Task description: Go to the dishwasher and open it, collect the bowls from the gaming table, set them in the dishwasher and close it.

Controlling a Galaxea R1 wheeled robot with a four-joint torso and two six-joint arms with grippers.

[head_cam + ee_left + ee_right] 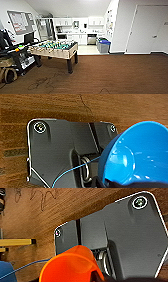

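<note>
A blue bowl (140, 159) hangs above the wooden floor in the left wrist view, and my left gripper (125, 183) is shut on its rim. In the right wrist view my right gripper (100, 276) is shut on the rim of an orange bowl (72, 265). The gaming table (50, 52), a table-football table with a green field and rods, stands left of centre in the head view. Far back in the kitchen, the dishwasher (91, 39) shows its steel front among white cabinets, door open.
Brown wooden floor (112, 75) stretches ahead. A cluttered dark desk (17, 56) stands at the left under a notice board (21, 21). Bins with blue lids (104, 45) stand by the kitchen entrance. A white door (147, 27) is on the right wall.
</note>
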